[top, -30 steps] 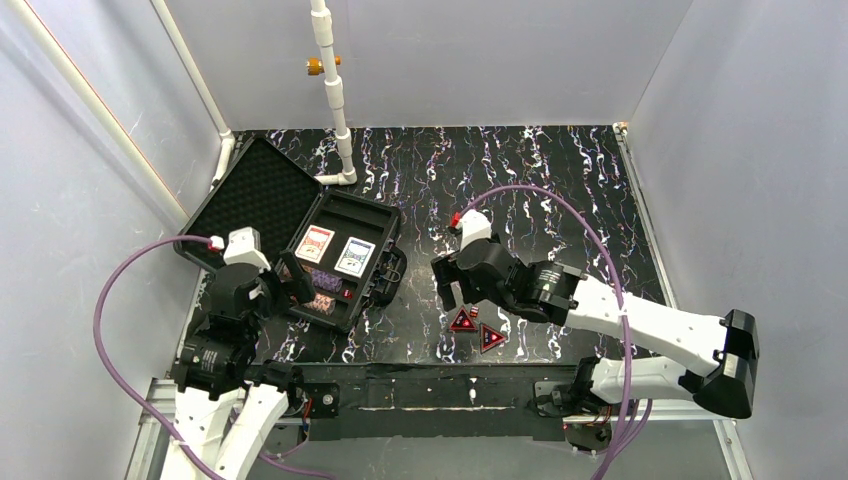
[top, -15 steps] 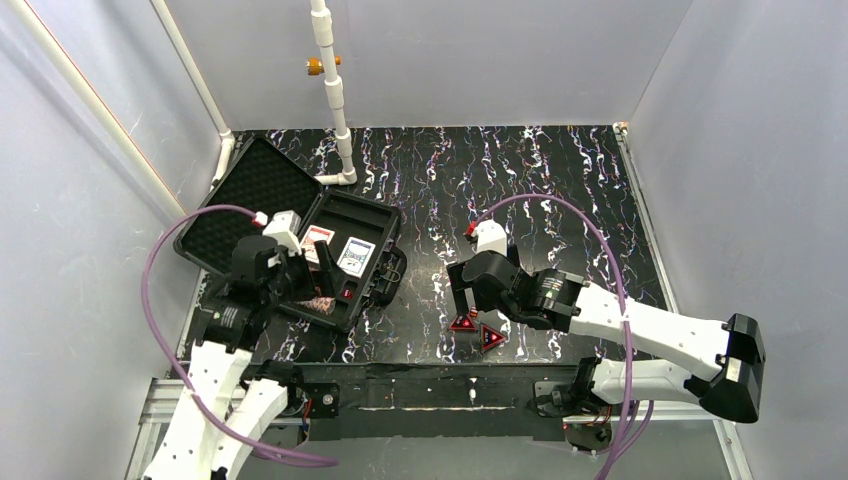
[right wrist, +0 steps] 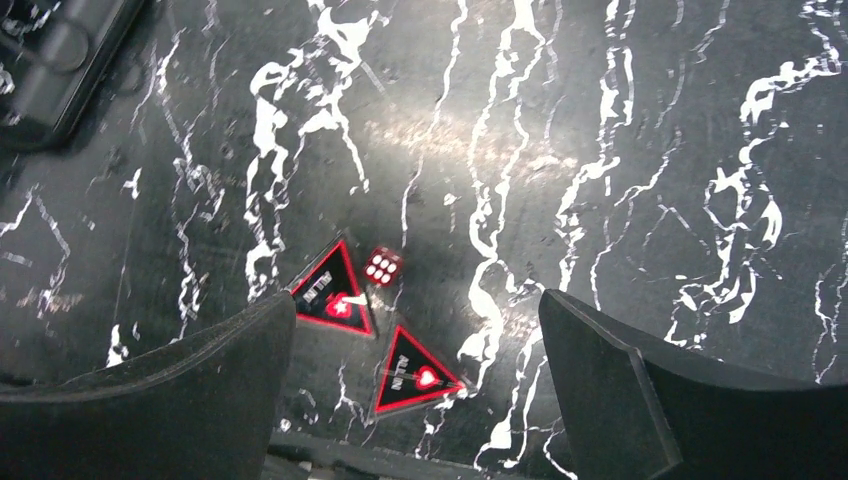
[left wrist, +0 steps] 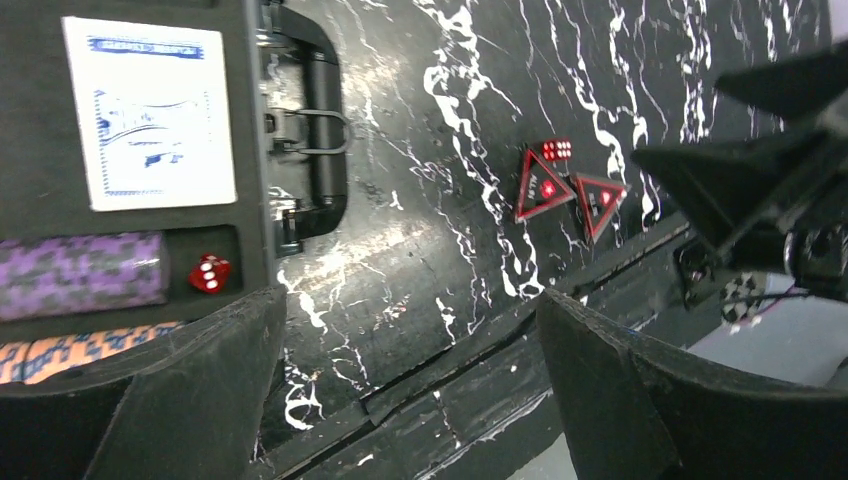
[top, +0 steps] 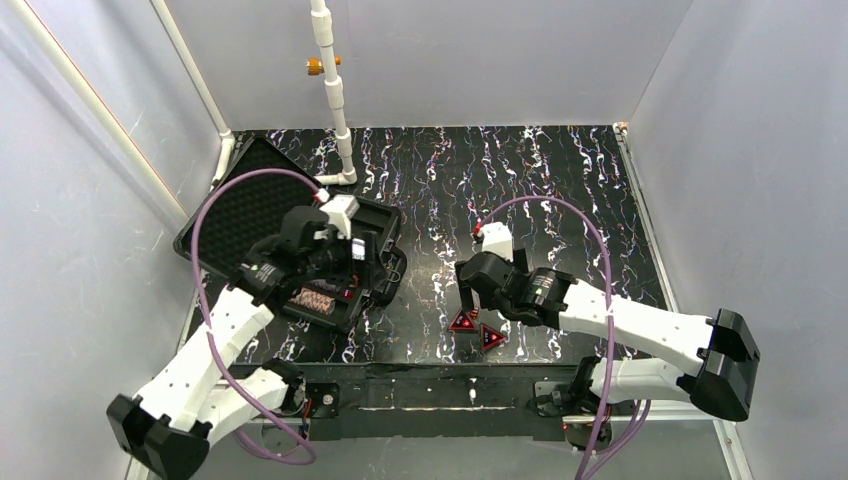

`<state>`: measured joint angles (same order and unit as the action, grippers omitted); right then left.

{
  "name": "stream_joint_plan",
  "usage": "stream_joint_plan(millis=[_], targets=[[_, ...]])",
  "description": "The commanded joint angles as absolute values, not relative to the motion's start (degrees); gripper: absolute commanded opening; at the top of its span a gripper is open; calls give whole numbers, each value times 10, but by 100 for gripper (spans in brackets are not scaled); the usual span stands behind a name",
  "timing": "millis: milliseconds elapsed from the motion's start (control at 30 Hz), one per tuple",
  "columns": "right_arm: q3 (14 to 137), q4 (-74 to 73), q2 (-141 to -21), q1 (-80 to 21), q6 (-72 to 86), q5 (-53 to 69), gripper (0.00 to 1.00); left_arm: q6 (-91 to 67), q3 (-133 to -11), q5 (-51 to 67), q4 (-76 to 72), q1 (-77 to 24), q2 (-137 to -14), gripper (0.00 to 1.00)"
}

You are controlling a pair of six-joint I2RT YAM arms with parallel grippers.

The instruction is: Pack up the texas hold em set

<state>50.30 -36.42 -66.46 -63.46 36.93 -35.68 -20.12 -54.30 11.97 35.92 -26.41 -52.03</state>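
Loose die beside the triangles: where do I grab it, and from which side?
Probably best straight down on the die, pinching the two side faces clear of the nearer triangle; that flat piece crowds a third face.

I am swinging the left arm (top: 225, 325) out from the near left corner of the case (top: 385, 215) and across its tray. The left jaws are now hanging over the far side by the handle (top: 393, 270), and the arm is covering the red deck in the overhead view. Its purple cable (top: 197, 240) is arching higher over the lid (top: 240, 200). I am also bringing the right jaws nearer and lower, closing in over the red triangles (top: 463, 321) and the die (right wrist: 383, 266).
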Motion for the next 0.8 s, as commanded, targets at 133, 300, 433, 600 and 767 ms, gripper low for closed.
stream_joint_plan(millis=[133, 300, 433, 600, 767], targets=[[497, -366, -634, -519, 360, -332, 98, -191, -584, 9, 337, -399, -613, 96], [501, -384, -601, -479, 364, -334, 98, -192, -603, -55, 318, -470, -685, 96], [509, -392, -580, -472, 362, -339, 98, -195, -619, -83, 295, -520, -754, 96], [509, -396, -566, -468, 358, -333, 98, -196, -647, -129, 287, -579, -839, 96], [502, -396, -553, -468, 356, -320, 98, -218, -670, -180, 287, -614, -912, 96]])
